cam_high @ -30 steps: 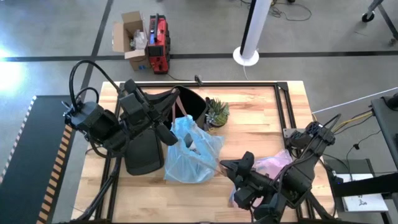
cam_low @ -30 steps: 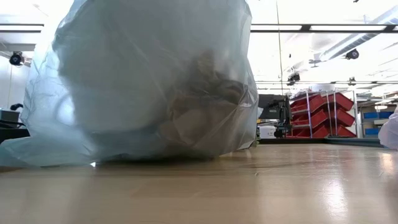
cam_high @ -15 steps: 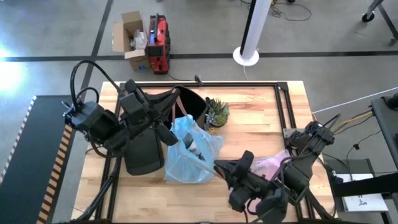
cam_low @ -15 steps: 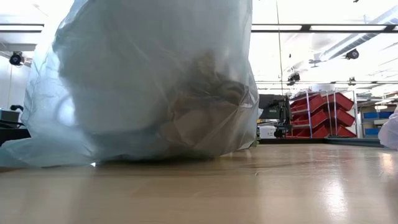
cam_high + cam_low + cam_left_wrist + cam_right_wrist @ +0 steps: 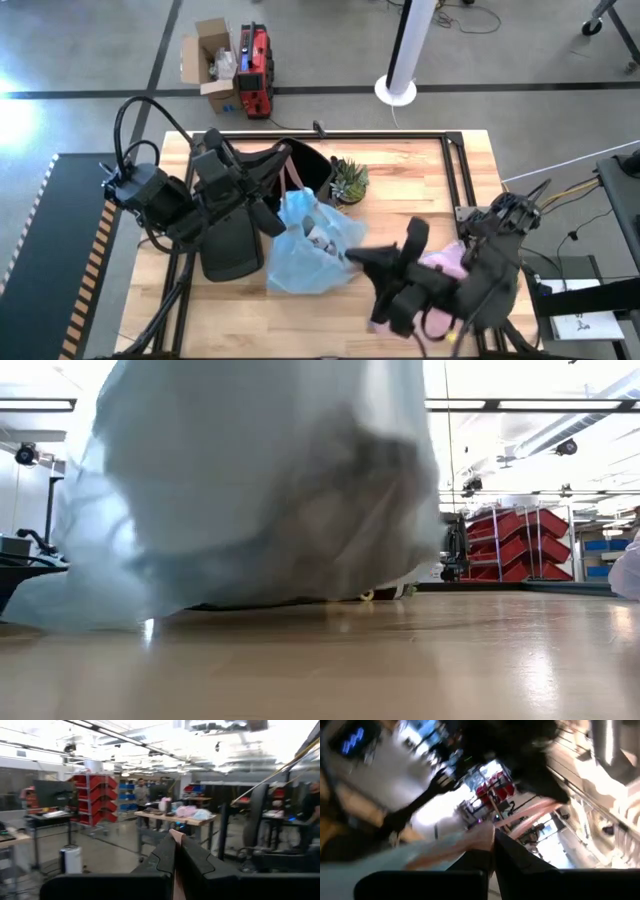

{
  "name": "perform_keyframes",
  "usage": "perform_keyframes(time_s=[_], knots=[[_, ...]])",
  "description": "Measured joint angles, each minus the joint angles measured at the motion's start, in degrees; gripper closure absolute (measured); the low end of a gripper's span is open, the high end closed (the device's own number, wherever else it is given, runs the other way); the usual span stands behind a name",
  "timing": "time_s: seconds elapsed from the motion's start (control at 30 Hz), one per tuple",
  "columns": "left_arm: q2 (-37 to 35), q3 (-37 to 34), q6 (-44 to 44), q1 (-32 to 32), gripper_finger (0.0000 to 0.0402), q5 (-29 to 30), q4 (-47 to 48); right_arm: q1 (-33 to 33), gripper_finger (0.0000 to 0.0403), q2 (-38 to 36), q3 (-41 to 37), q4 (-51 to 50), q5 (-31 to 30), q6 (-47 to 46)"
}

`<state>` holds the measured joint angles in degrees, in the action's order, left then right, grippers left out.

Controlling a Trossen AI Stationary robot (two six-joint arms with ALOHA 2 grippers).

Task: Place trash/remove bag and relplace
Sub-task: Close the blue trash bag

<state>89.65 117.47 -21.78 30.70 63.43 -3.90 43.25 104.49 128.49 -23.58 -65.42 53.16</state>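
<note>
Clamped tight, my right gripper (image 5: 356, 257) pinches the pink drawstring of the bag (image 5: 305, 245), with the pink band showing at my closed fingertips in the right wrist view. My left gripper (image 5: 272, 218) is shut too, at the bag's other side, and it has the drawstring there. The bag hangs over the table from my left gripper, just beside the black bin (image 5: 300, 165) and the potted plant (image 5: 349, 181), with the trash (image 5: 340, 510) showing brown through its skin. The drawstring could tear or slip from my pinch if I pull hard against my left arm, and a tilt could spill the litter.
</note>
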Motion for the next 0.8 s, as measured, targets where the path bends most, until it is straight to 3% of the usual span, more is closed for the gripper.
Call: perform_keyframes(time_s=[0.13, 0.33, 0.5, 0.7, 0.8], knots=[[0.0, 0.0, 2.32, 0.0, 0.0402, -3.27, -0.13, -3.29, 0.0402, -0.17, 6.46, 3.88, 3.39, 0.05], [0.79, -0.07, 4.75, -0.08, 0.0402, -10.22, -5.6, -10.2, 0.0403, -3.79, 6.4, 10.12, 8.73, -3.78], [1.84, -0.07, 3.05, -0.6, 0.0402, -15.17, -12.93, -15.07, 0.0403, -6.24, 6.55, 10.28, 18.51, -12.04], [3.79, -0.13, 4.35, -2.94, 0.0402, -16.44, -11.93, -19.26, 0.0403, -6.82, 6.53, 10.13, 34.18, -21.83], [5.49, -0.25, 4.89, -3.61, 0.0402, -16.49, -10.3, -20.32, 0.0403, -7.06, 6.53, 10.28, 38.12, -24.65]])
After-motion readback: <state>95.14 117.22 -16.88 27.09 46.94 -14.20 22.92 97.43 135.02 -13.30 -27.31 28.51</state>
